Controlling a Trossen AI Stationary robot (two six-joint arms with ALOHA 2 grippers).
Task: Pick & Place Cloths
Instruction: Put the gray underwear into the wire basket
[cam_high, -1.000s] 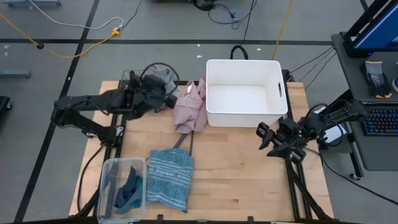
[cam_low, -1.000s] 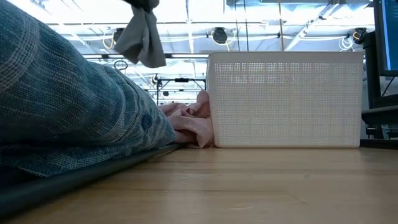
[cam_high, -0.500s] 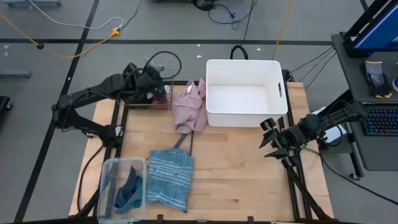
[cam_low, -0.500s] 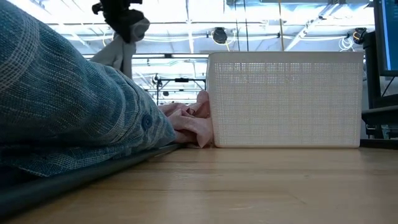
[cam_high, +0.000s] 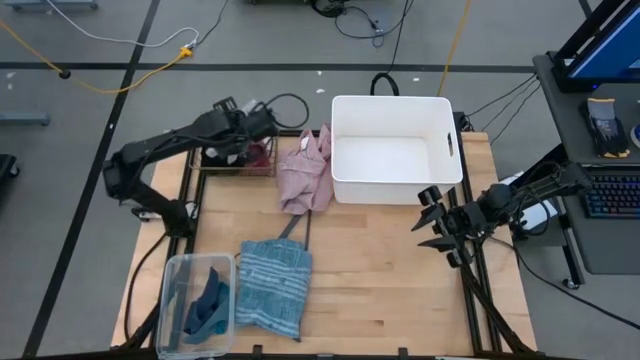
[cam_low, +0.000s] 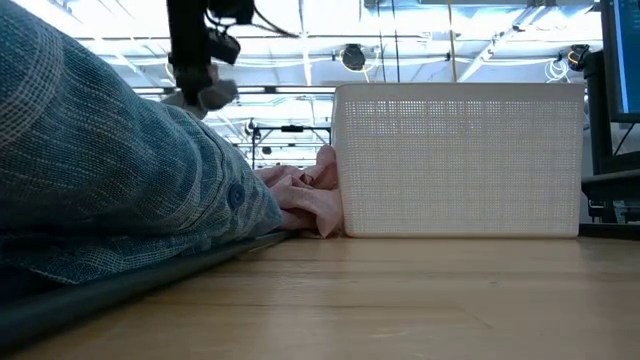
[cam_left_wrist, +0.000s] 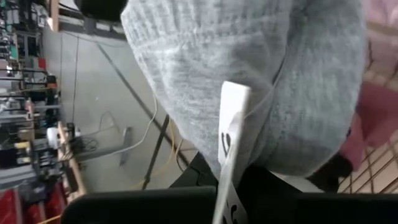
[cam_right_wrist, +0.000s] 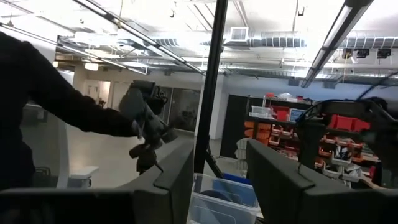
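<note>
Grey cloth (cam_left_wrist: 249, 81) pinched by left end effector (cam_high: 243, 128), right end effector (cam_high: 432, 218) spread, white bin (cam_high: 392, 192) between

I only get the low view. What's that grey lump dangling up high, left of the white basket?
Observer: A grey knit cloth with a white tag, pinched in the shut left gripper.
Operator: Is anything inside the basket?
Observer: No, from above the white basket is empty.
Operator: Where's the other arm?
Observer: The right gripper is open near the right edge of the table, holding nothing.
</note>
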